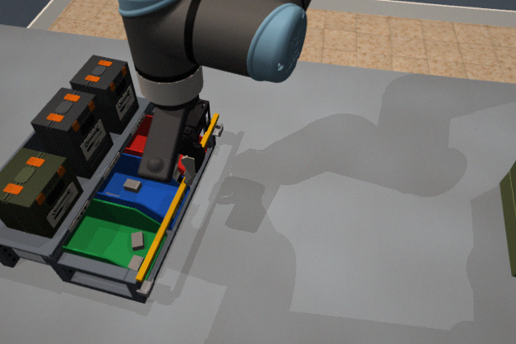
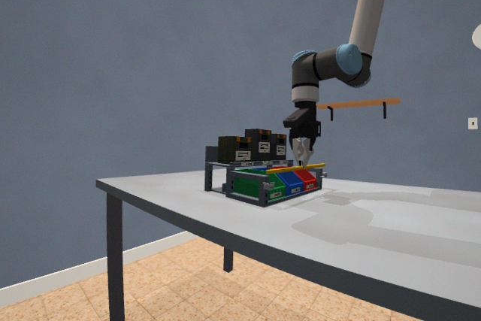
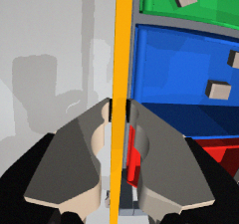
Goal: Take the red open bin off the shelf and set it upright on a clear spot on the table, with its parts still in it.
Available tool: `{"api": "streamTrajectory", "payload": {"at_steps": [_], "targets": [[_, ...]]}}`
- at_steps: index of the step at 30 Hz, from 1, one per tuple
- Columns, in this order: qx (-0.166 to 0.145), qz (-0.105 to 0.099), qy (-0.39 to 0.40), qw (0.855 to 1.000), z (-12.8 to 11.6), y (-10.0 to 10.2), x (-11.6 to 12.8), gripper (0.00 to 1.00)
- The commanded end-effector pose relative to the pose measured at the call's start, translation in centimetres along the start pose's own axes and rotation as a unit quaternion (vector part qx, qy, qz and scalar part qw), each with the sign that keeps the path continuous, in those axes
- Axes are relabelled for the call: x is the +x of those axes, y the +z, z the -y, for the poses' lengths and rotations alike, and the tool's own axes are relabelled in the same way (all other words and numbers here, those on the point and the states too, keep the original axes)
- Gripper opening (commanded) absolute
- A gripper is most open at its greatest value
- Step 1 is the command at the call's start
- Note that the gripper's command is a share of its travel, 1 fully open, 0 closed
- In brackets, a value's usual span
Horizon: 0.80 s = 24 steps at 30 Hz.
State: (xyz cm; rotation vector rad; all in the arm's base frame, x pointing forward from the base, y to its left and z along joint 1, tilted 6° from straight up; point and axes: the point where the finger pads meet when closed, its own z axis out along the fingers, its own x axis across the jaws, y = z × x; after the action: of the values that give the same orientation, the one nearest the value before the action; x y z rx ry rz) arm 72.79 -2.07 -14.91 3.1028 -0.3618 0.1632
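Observation:
The red open bin sits in the shelf at its far end, mostly hidden by my arm; it also shows in the exterior view and the wrist view. A yellow bar runs along the shelf's front, above the bins, tilted with one end raised. My gripper is shut on this yellow bar, near the red bin's front. In the exterior view the gripper stands upright over the yellow bar.
A blue bin and a green bin with grey blocks sit beside the red one. Three dark cases stand on the shelf behind. A green object is at the table's right edge.

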Motion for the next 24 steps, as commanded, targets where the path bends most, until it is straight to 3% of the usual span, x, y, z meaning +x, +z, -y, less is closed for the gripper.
{"api": "streamTrajectory", "payload": {"at_steps": [1,7,19,24], "targets": [[0.0,-0.001,0.0,1.0,0.0,-0.1,0.1,0.0],[0.0,-0.001,0.0,1.0,0.0,0.0,-3.9,0.0],[0.0,-0.001,0.0,1.0,0.0,0.0,-3.9,0.0],[0.0,-0.001,0.0,1.0,0.0,0.0,-7.8,0.0]]}}
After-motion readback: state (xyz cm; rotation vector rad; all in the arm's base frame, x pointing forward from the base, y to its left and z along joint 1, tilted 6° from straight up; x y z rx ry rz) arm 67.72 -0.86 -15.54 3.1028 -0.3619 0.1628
